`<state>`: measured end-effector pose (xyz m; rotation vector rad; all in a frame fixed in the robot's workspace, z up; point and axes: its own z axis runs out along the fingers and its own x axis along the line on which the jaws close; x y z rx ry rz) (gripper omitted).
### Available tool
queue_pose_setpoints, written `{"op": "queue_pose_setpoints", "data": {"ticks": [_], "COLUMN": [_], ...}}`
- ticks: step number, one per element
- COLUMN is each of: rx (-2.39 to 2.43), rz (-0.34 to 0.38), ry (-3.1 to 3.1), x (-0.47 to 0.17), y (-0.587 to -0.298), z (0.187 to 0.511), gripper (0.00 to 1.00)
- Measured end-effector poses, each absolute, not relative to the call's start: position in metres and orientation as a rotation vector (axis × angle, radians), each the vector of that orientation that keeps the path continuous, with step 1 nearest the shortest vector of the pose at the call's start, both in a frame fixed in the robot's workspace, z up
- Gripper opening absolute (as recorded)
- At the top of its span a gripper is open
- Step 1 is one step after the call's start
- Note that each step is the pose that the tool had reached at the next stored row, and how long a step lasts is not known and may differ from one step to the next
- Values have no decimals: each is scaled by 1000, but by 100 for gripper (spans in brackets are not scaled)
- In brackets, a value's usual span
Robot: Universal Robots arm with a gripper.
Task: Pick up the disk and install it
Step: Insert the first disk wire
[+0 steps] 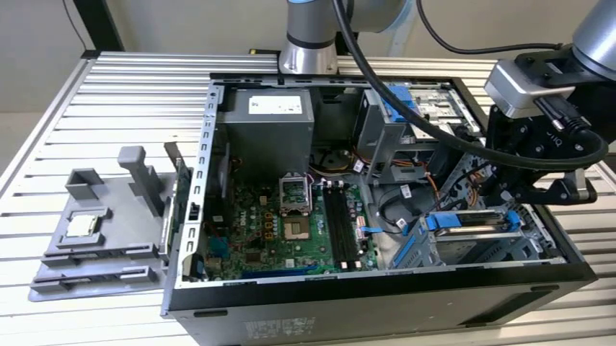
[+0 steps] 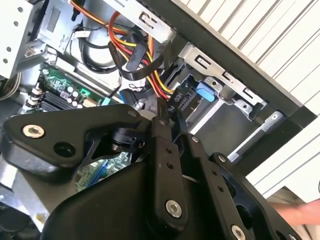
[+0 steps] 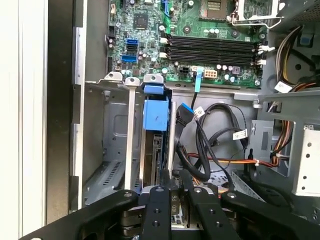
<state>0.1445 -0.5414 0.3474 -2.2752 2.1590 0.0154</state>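
One disk (image 3: 155, 115) stands in one drive bay (image 3: 112, 130), four o'clock in one open computer case (image 1: 385, 292); one gripper (image 3: 178, 194) pinches one cable.

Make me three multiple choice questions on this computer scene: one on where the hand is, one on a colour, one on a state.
1. Where is the hand?
A) over the grey fixture
B) over the drive cage, at the exterior view's right
C) off the table

2. What colour is the carrier on the disk?
A) red
B) blue
C) yellow

3. The computer case is:
A) shut
B) open
C) upside down

Answers:
1. B, the hand hangs above the cage.
2. B, a bright blue frame sits in the cage.
3. B, the green motherboard is exposed.
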Motion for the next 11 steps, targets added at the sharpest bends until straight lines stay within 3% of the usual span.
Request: {"op": "queue_pose_setpoints", "data": {"ticks": [11], "rx": [-2291], "rz": [-22], "ry": [2174], "x": [142], "y": [-541], "z": [341], "gripper": [0]}}
